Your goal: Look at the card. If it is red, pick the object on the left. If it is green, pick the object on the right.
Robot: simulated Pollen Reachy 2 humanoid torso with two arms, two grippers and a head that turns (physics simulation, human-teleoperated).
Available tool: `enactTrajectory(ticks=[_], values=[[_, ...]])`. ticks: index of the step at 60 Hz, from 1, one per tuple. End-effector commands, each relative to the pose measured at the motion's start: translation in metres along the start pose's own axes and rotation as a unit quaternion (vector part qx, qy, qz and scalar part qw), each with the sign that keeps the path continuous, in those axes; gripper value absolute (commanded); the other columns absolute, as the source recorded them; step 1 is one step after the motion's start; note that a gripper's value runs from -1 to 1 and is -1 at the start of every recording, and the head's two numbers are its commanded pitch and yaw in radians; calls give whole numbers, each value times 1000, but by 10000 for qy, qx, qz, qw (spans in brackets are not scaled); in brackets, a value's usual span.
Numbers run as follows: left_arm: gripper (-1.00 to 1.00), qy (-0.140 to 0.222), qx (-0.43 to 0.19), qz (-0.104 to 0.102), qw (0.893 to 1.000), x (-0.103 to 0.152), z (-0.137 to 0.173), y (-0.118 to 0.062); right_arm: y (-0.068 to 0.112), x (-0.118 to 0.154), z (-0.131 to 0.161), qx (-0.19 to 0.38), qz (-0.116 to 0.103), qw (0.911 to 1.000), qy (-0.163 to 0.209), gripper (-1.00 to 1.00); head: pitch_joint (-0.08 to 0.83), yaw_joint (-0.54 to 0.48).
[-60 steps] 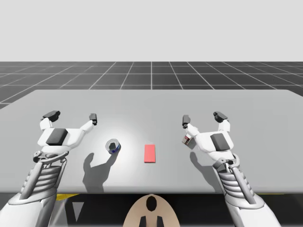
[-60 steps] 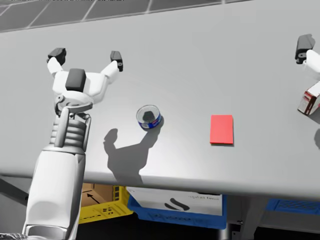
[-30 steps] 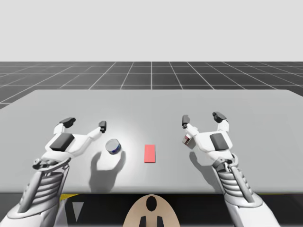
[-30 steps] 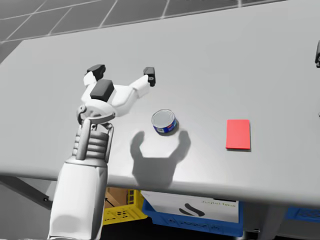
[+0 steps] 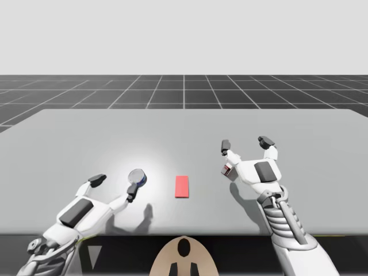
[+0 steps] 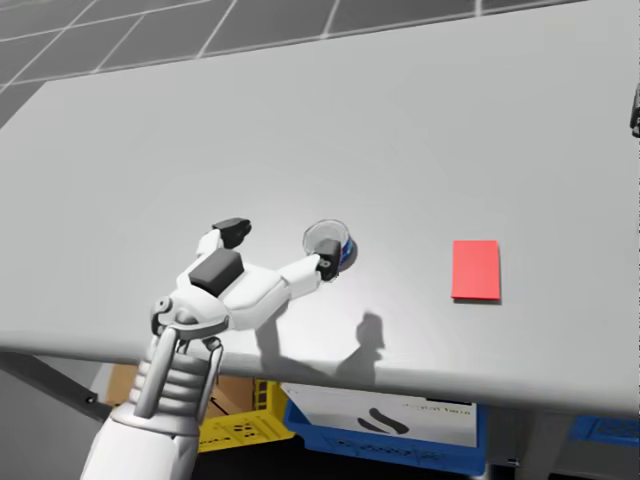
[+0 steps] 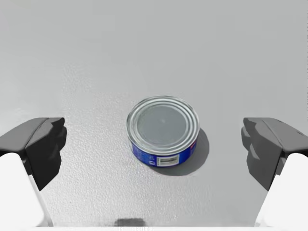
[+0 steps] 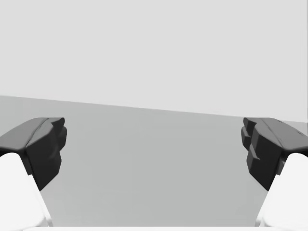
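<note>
Red card [image 5: 181, 186] → blue can [image 7: 163, 127] left of it: looks rigid, light, slick; pinch across its sidewall. Left tool [image 5: 114, 186] wide open.

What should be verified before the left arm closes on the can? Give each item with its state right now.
1. Colour read: the card is red, so the thing on the left is the target: ok.
2. Target: the can lies left of the card, upright on the table: ok.
3. The left gripper is open: ok.
4. Can centred between its fingers, with a gap on each side: ok.
5. Fingers far enough forward to flank the can: not ok, it appears to sit ahead of them.
6. The right gripper is open and away from the can: ok.
</note>
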Motion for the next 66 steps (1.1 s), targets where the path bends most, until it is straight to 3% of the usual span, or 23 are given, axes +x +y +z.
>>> enactTrajectory(ticks=[1,11,25,28,40,47,61,63,64,65,66], values=[[-1000,305,-175,220,9991,-40,0,-5,4,0,1,-20,-96,10000,0,-1000,722,325],[-1000,287,-58,311,9991,-56,-16,-3,4,0,1,-11,-98,10000,-9,-1000,720,322],[-1000,377,131,294,9988,-56,-53,-2,3,1,1,-12,-107,9999,-16,-1000,718,317],[-1000,409,112,382,9984,-54,-58,-2,3,1,1,-15,-115,9999,-19,-1000,718,314],[-1000,507,230,205,9982,-50,-76,-7,3,2,1,-7,-127,9999,-17,-1000,716,311],[-1000,650,445,-70,9969,-50,-86,-9,3,3,1,-8,-138,9999,-23,-1000,713,307],[-1000,927,357,-51,9950,-50,-92,-14,3,4,1,-17,-155,9999,-38,-1000,711,298],[-855,923,387,-24,9950,-51,-92,-14,3,4,2,-18,-156,9999,-39,-1000,710,298],[114,928,357,5,9950,-51,-90,-14,3,5,2,-19,-158,9999,-42,-1000,707,297],[769,924,350,12,9951,-51,-90,-15,2,5,2,-19,-159,9999,-43,-1000,707,297],[890,921,342,21,9952,-51,-89,-15,2,5,2,-19,-160,9999,-44,-1000,707,297]])
